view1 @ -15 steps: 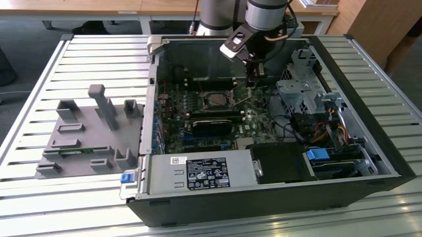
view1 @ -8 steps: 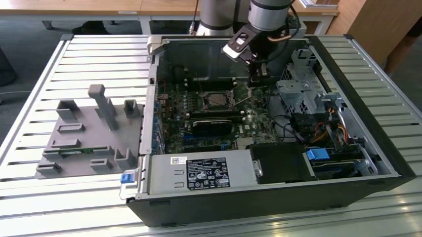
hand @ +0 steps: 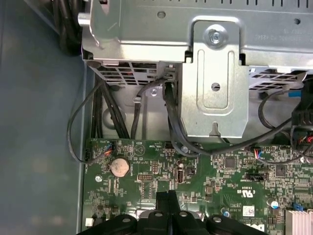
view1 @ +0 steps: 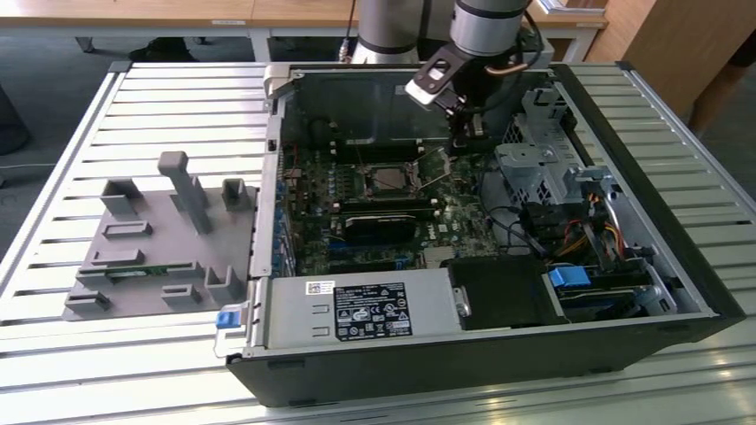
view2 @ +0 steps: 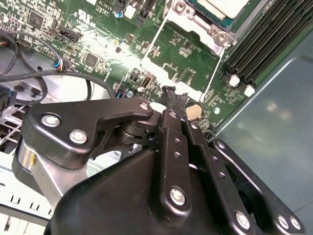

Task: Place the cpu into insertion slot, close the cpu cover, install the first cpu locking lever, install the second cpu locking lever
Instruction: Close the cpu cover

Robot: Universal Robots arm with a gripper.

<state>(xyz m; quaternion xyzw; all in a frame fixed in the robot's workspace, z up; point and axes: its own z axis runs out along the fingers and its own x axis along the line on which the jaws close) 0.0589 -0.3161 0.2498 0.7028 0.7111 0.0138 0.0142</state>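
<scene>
A slatted metal worktop carries one open computer case, laid on its side so the board faces up to me; one grey fixture lies at nine o'clock of the case in the exterior view. The one cpu sits in the insertion slot, pale face up, which is where the task wants it; the silver frame beside it I take for the cpu cover, tilted open (I would not swear to it). The cover's two thin sides run out from the socket over the green board; I judge the cover open, since both stand clear of the socket's rim. My one hand hangs at about two o'clock of the socket in the exterior view, low over the board near one coin cell; its fingers are pressed together, with nothing that I can make out between them; I read it as poised close to the free edge of the open cover.
</scene>
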